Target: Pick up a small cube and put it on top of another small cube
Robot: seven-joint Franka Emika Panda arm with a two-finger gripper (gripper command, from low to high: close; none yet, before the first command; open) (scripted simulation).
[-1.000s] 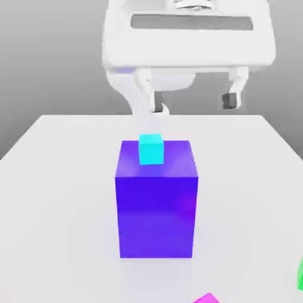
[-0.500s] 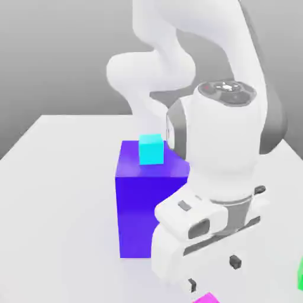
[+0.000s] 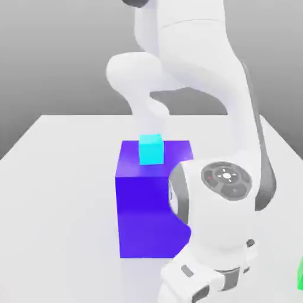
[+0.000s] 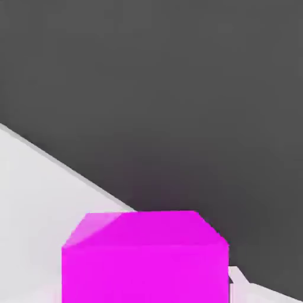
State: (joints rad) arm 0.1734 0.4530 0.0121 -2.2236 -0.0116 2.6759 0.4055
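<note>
While the pincer's state is unclear, the unmarked small cube (image 4: pixel 145 257) sits close.

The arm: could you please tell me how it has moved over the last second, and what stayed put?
The arm swung down in front of the blue block, its hand dropping toward the magenta cube. The cyan cube and blue block stayed put.

This is a make-believe computer room, not a real one. A smooth white worktop (image 3: pixel 65 177) sits in front of a plain grey wall. On it are flat-coloured toy shapes: a big blue block (image 3: pixel 145 204) with a cyan cube (image 3: pixel 151 150) on top.
</note>
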